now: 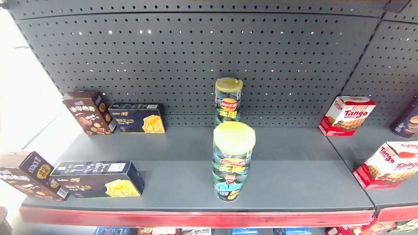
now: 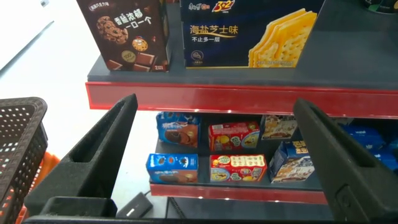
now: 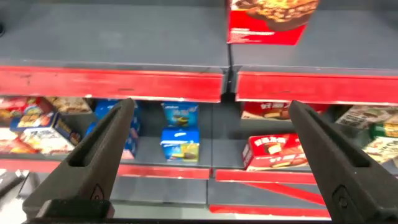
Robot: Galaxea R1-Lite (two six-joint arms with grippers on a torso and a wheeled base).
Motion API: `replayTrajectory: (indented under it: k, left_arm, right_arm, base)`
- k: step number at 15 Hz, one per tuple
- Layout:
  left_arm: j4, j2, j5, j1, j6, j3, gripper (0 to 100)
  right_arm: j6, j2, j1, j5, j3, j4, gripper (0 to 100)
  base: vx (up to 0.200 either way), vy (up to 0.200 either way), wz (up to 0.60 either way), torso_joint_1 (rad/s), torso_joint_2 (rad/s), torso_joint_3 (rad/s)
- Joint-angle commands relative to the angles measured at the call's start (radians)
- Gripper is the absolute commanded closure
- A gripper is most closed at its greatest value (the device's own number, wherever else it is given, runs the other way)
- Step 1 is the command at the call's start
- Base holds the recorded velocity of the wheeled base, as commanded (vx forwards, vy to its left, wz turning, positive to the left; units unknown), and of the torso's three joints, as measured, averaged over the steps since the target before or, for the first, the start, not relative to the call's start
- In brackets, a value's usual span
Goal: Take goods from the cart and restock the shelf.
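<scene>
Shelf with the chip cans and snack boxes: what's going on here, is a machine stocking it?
A two-armed robot is restocking this shelf. Right now neither arm holds anything: the left gripper and right gripper are both open and empty, facing the shelf's red front edge. Two chip cans stand upright mid-shelf, one behind the other, with dark snack boxes to the left and red-and-white boxes to the right. A black basket sits by the left arm.

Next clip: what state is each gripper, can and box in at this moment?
Left gripper: open, empty.
Right gripper: open, empty.
Front chip can: upright, lid on.
Back chip can: upright, lid on.
Front navy box: on its long side.
Front red box: upright.
</scene>
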Motion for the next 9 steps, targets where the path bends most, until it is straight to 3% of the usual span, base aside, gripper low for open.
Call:
replayTrajectory:
  k: [1, 6, 7, 9]
  left_arm:
    - [-0.001, 0.001, 0.002, 0.000, -0.001, 0.000, 0]
    - [-0.001, 0.001, 0.008, 0.000, 0.001, 0.002, 0]
    - [-0.001, 0.001, 0.006, 0.000, -0.001, 0.000, 0]
    - [-0.001, 0.001, 0.006, 0.000, -0.001, 0.002, 0]
  right_arm:
    - [-0.002, -0.002, -0.003, 0.001, 0.001, 0.000, 0]
    - [0.001, -0.002, -0.015, 0.003, 0.001, 0.002, 0]
    - [0.007, -0.097, -0.080, 0.001, 0.001, 0.000, 0]
    - [0.006, -0.096, -0.090, 0.001, 0.003, 0.000, 0]
  base:
    - [0.000, 0.000, 0.00, 0.000, 0.00, 0.000]
    - [0.000, 0.000, 0.00, 0.000, 0.00, 0.000]
    - [0.000, 0.000, 0.00, 0.000, 0.00, 0.000]
    - [0.000, 0.000, 0.00, 0.000, 0.00, 0.000]
